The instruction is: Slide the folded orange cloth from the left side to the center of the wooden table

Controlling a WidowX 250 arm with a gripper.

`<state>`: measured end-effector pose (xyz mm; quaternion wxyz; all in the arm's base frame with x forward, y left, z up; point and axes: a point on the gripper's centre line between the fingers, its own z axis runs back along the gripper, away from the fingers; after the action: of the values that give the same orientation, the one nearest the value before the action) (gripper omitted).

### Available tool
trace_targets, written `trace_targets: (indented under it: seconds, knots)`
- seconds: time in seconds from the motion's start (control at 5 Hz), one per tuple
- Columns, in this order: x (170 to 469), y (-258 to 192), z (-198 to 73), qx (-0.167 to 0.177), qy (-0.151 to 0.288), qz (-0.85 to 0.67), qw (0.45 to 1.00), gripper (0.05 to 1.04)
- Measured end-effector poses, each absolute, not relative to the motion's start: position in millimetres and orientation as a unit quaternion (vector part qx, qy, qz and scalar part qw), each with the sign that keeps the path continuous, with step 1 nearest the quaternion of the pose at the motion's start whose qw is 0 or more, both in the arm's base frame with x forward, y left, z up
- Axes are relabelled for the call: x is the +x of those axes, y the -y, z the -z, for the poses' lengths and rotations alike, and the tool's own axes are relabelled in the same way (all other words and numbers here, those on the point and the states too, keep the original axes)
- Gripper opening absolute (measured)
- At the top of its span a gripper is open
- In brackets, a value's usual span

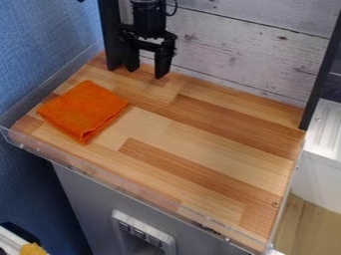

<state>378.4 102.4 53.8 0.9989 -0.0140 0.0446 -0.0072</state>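
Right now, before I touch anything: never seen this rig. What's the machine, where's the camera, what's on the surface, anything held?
There is one picture, from a fixed camera looking down at a slant. The machine is a black robot arm coming in from the top edge; its base is out of view. At its end hangs a two-finger gripper, its fingers apart with nothing between them, so nothing is held.

Below it is a wooden tabletop. An orange cloth, folded into a flat pad, lies on the left part, down and to the left of the gripper in the picture. Behind the tabletop stands a pale wood-plank panel.
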Motion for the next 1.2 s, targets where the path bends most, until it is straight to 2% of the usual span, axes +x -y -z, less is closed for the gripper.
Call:
trace_targets:
  seconds: [0.4, 0.6, 0.8, 1.2]
  knots:
    - [357.3, -105.9, -38.0, -0.022, -0.054, 0.05, 0.997, 0.995]
    - [341.6, -122.2, -46.5, -0.014, -0.023, 0.072, 0.997, 0.995]
    - [331.4, -127.7, -42.7, -0.009, -0.002, 0.097, 0.995, 0.996]
    - [317.8, -144.8, -43.6, 0.006, 0.026, 0.132, 0.991, 0.993]
